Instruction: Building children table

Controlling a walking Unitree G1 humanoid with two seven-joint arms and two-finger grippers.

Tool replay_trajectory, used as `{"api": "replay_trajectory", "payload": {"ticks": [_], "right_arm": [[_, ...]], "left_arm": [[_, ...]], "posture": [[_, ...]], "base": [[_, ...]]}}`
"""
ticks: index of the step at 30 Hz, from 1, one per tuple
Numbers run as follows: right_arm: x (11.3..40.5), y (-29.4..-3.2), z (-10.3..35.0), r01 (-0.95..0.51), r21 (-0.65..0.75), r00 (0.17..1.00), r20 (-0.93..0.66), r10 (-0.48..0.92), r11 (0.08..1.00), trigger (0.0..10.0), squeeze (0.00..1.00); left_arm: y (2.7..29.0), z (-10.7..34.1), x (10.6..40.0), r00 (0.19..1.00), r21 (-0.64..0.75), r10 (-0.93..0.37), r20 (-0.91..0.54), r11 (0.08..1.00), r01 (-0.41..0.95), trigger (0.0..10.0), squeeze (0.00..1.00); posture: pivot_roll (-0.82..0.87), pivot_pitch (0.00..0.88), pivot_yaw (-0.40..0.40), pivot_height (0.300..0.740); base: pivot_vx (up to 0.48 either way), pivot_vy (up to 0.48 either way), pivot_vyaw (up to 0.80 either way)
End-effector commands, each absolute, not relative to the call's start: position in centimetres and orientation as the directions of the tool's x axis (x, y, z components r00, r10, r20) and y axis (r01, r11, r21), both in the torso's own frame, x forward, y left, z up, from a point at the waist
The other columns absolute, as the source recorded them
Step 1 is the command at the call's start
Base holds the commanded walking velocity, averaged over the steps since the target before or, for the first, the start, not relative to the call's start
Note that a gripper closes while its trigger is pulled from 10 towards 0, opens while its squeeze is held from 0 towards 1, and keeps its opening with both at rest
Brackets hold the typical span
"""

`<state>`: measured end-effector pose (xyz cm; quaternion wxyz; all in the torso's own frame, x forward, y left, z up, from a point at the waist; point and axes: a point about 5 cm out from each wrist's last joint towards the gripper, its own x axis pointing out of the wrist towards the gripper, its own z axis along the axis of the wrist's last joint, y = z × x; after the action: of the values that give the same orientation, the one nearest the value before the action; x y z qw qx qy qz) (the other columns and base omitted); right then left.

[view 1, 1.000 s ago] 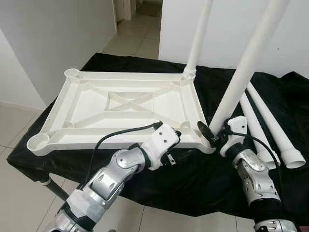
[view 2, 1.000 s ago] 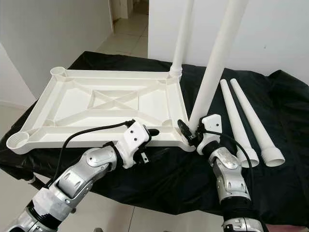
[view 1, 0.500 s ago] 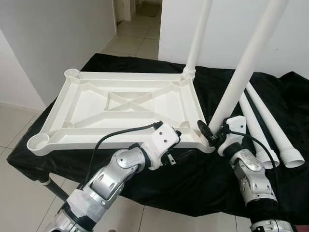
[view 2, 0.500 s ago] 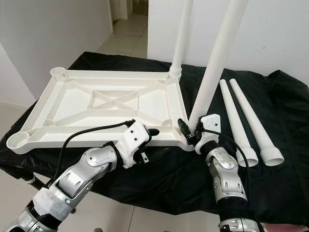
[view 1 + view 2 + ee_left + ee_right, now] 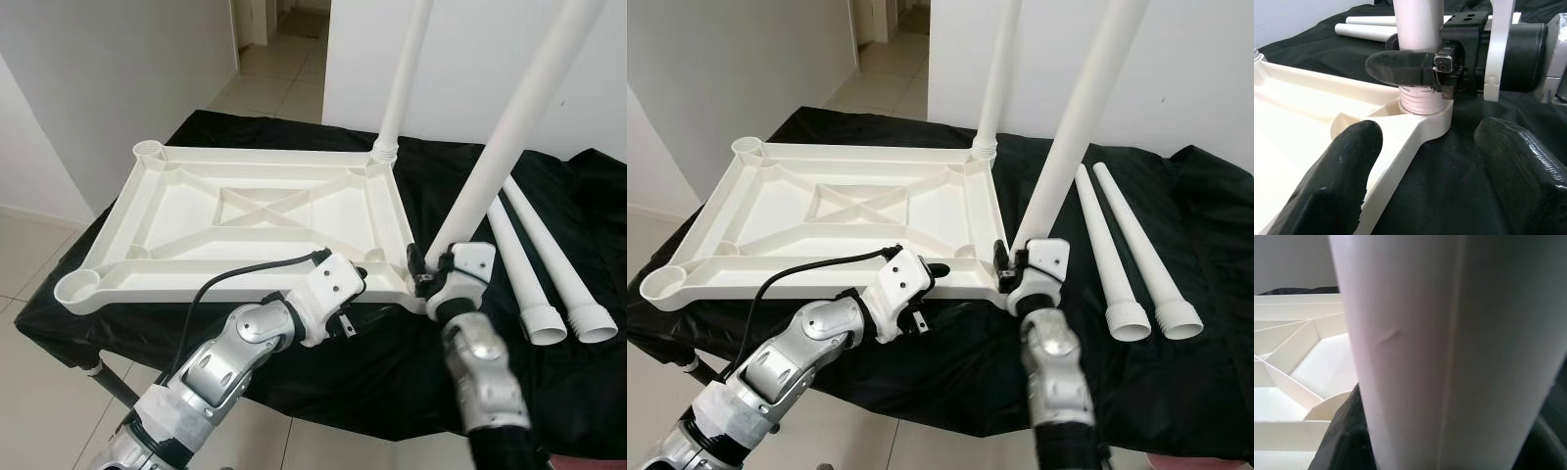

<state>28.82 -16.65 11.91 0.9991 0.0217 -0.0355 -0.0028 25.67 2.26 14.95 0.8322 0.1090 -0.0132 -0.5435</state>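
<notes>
The black-draped table (image 5: pixel 294 362) fills the lower half of the frame, its cloth soft and creased, likely laid to cushion the plastic. On it, centre left, lies the white children's tabletop (image 5: pixel 245 220) upside down, so its ribbed underside and round corner sockets face up to take legs. It's smooth moulded plastic with a crossed brace in the middle. One leg (image 5: pixel 402 78) already stands in the upper right socket, a long tapering tube. The second leg (image 5: pixel 514 117) leans up toward the upper right of the frame, its ridged foot end at the lower right socket (image 5: pixel 1422 105). The right gripper (image 5: pixel 434 279) has its jaws closed around that leg just above the socket, probably to turn or press it home. The left gripper (image 5: pixel 1418 161) waits beside the tabletop's front edge, jaws spread wide with nothing between them; its rubbery black fingers (image 5: pixel 1337 176) look grainy. Two spare legs (image 5: pixel 549 264) lie side by side at the right, flared ends toward us.
</notes>
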Motion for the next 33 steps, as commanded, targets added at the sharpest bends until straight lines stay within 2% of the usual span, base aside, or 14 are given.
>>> {"api": "replay_trajectory", "payload": {"ticks": [1,4,8,13,17,21,22,33], "right_arm": [[28.3,-17.0,10.2,0.175,0.070,0.985,-0.022,-0.173,0.982,10.0,0.00],[28.3,-17.2,10.2,0.361,0.072,0.933,-0.042,-0.358,0.930,10.0,0.00],[28.4,-17.1,10.4,0.404,0.084,0.915,-0.050,-0.401,0.911,10.0,0.00],[28.4,-16.9,10.5,0.398,0.080,0.918,-0.047,-0.395,0.914,10.0,0.00],[28.2,-16.0,10.5,0.294,0.159,0.956,-0.037,-0.291,0.943,10.0,0.00],[28.1,-15.7,10.6,0.273,0.150,0.962,-0.022,-0.273,0.950,10.0,0.00],[28.1,-15.5,10.7,0.249,0.148,0.968,-0.004,-0.251,0.957,10.0,1.00],[28.0,-15.9,11.3,0.141,0.139,0.985,0.079,-0.153,0.980,10.0,1.00]], "left_arm": [[2.4,14.9,25.5,0.354,0.216,-0.928,-0.114,0.325,0.921,10.0,0.00],[2.6,14.9,25.8,0.369,0.217,-0.922,-0.114,0.339,0.915,10.0,0.00],[2.6,14.9,25.8,0.372,0.217,-0.921,-0.114,0.342,0.914,10.0,0.00],[2.6,14.9,25.8,0.372,0.218,-0.921,-0.115,0.342,0.914,10.0,0.00],[2.8,14.9,26.2,0.380,0.227,-0.918,-0.116,0.348,0.910,10.0,0.00],[2.8,15.0,26.3,0.383,0.230,-0.917,-0.115,0.350,0.908,10.0,0.00],[2.8,15.0,26.4,0.385,0.231,-0.916,-0.114,0.352,0.907,10.0,0.00],[2.4,15.0,26.9,0.386,0.245,-0.916,-0.108,0.352,0.903,10.0,0.00]], "posture": [[-0.07,0.000,-0.022,0.740],[-0.07,0.000,-0.022,0.740],[-0.07,0.000,-0.021,0.740],[-0.07,0.000,-0.019,0.740],[-0.07,0.000,-0.013,0.740],[-0.07,0.000,-0.008,0.740],[-0.07,0.000,-0.002,0.740],[-0.06,0.000,-0.001,0.740]], "base": [[0.000,0.000,0.00],[0.000,0.000,0.00],[0.000,0.000,0.00],[0.000,0.000,0.00],[0.000,0.000,0.00],[0.000,0.000,0.00],[0.000,0.000,0.00],[0.000,0.000,0.00]]}}
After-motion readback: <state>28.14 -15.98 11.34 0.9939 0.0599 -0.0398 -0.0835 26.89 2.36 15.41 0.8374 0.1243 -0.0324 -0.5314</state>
